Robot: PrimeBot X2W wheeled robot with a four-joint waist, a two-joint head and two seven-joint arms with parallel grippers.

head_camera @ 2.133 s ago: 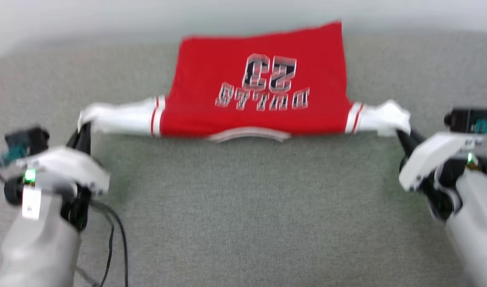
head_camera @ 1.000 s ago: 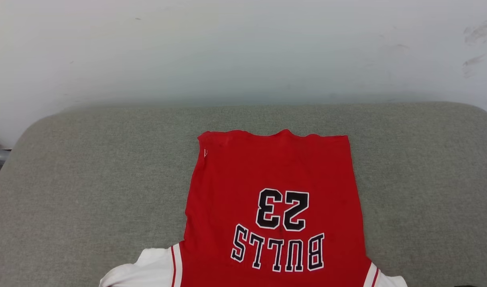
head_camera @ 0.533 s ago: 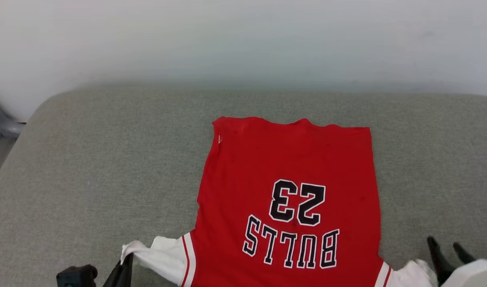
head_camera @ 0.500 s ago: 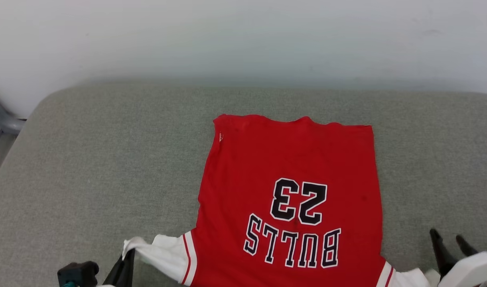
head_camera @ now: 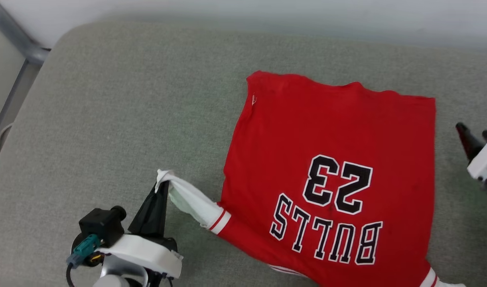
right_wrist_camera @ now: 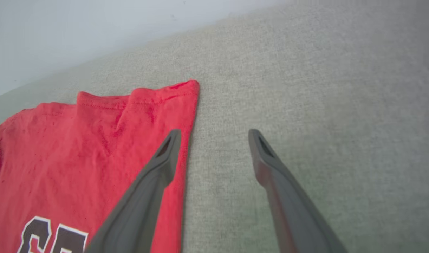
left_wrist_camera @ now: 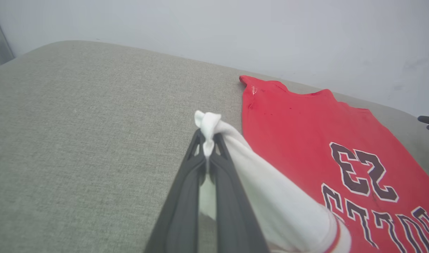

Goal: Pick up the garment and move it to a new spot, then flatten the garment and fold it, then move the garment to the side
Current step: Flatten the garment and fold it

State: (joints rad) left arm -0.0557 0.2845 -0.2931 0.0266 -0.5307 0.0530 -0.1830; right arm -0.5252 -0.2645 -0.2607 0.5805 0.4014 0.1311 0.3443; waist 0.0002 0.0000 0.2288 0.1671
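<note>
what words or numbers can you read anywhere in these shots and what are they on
"BULLS": black, white-edged letters on the red jersey, upside down in the head view.
"23": same lettering on the same jersey, just beyond the word, toward the hem.
Small pale mark near the hem's left corner: too small to read.
</note>
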